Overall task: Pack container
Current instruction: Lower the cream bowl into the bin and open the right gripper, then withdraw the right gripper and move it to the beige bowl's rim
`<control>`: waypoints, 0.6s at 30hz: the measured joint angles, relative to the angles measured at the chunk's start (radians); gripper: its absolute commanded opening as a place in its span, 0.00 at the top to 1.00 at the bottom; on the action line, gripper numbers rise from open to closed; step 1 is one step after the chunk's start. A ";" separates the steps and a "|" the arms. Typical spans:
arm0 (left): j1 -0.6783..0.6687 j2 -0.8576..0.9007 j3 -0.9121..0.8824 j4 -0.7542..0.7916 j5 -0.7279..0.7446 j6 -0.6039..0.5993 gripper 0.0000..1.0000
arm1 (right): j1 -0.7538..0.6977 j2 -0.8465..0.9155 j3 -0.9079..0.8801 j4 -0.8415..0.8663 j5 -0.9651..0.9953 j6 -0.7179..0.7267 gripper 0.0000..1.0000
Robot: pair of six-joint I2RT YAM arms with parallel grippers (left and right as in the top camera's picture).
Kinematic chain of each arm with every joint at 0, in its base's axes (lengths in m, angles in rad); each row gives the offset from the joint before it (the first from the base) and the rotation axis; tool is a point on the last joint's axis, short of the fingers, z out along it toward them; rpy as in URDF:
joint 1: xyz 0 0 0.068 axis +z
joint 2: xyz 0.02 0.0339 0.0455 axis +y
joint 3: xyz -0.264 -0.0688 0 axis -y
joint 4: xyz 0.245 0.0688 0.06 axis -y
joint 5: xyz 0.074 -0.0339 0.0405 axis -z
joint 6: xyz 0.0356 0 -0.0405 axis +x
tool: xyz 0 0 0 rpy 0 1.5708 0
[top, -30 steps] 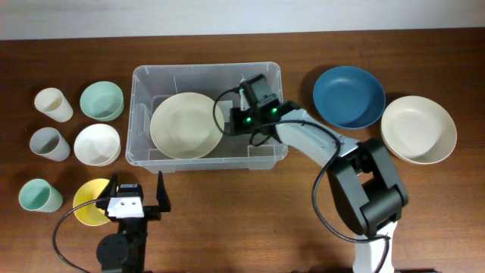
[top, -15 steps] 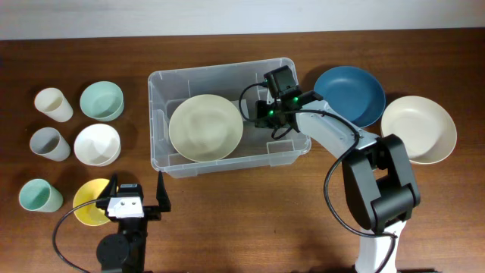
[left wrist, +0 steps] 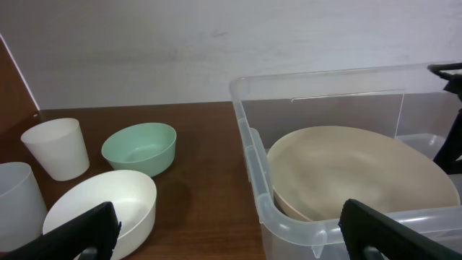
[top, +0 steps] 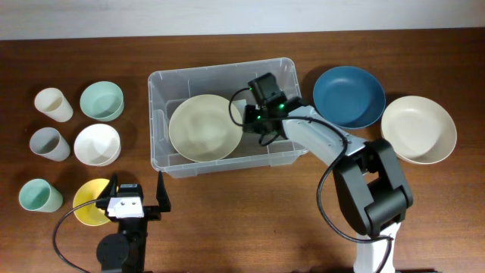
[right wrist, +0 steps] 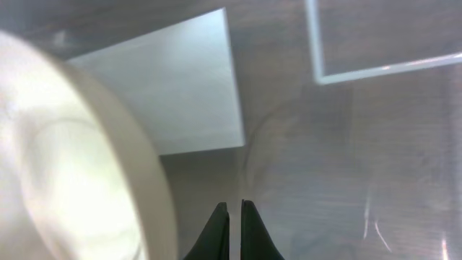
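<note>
The container [top: 220, 70] is a large clear bin at the table's middle, with a cream plate [top: 203, 127] lying in it. My right gripper [top: 248, 125] reaches into the container just right of the plate. In the right wrist view its fingers [right wrist: 234, 208] are shut, empty, beside the plate's rim [right wrist: 137, 180], with the white label [right wrist: 166, 94] on the base beyond. My left gripper [top: 136, 199] is open and empty near the front edge. In the left wrist view it [left wrist: 231, 235] faces the container's left wall [left wrist: 249, 144] and the plate [left wrist: 354, 166].
A blue plate [top: 348, 96] and a cream plate [top: 418, 129] lie right of the container. On the left are a mint bowl [top: 101, 100], a white bowl [top: 97, 144], a yellow bowl [top: 89, 205], and cream [top: 53, 104], grey [top: 49, 142] and mint [top: 39, 197] cups.
The container slid to the right along with my right gripper. Then the right gripper moved back left inside it while the container stayed put. The left arm has not moved.
</note>
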 measured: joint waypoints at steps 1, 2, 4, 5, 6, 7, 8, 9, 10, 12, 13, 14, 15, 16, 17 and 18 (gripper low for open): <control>0.000 0.000 0.000 0.000 0.000 0.000 0.01 | 0.007 0.000 0.000 0.000 0.005 0.004 0.96; 0.000 0.000 0.000 0.000 0.000 0.000 0.01 | 0.015 0.000 0.000 0.000 0.010 0.010 0.96; 0.000 0.000 0.000 0.000 0.000 0.000 0.01 | 0.020 0.000 0.000 0.000 0.013 0.020 0.96; 0.000 0.000 0.000 0.000 0.000 0.000 0.01 | 0.021 0.000 0.000 0.000 0.015 0.026 0.96; 0.000 0.000 0.000 0.000 0.000 0.000 0.01 | 0.021 0.000 0.000 0.000 0.015 0.031 0.96; 0.000 0.000 0.000 0.000 0.000 0.000 0.01 | 0.021 0.000 0.000 0.000 0.014 0.041 0.96; 0.000 0.000 0.000 0.000 0.000 0.000 0.01 | 0.021 0.000 0.000 0.000 0.014 0.049 0.96; 0.000 0.000 0.000 0.000 0.000 0.000 0.01 | 0.021 0.000 0.000 0.000 0.010 0.056 0.96; 0.000 0.000 0.000 0.000 0.000 0.000 0.01 | 0.021 0.000 0.000 0.000 0.005 0.067 0.96; 0.000 0.000 0.000 0.000 0.000 0.000 0.01 | 0.021 0.000 0.000 0.001 -0.013 0.084 0.96; 0.000 0.000 0.000 0.000 0.000 0.000 0.01 | 0.021 0.000 0.000 0.002 -0.019 0.088 0.96; 0.000 0.000 0.000 0.000 0.000 0.000 0.01 | 0.021 0.000 0.000 0.004 -0.032 0.095 0.96; 0.000 0.000 0.000 0.000 0.000 0.000 0.01 | 0.021 0.000 0.000 0.004 -0.038 0.101 0.96; 0.000 0.000 0.000 0.000 0.000 0.000 0.01 | 0.021 0.000 0.000 0.004 -0.045 0.108 0.96; 0.000 0.000 0.000 0.000 0.000 0.000 0.01 | 0.021 0.000 0.000 0.004 -0.051 0.113 0.97; 0.000 0.000 0.000 0.000 0.000 0.000 0.01 | 0.021 0.000 0.000 0.005 -0.058 0.117 0.96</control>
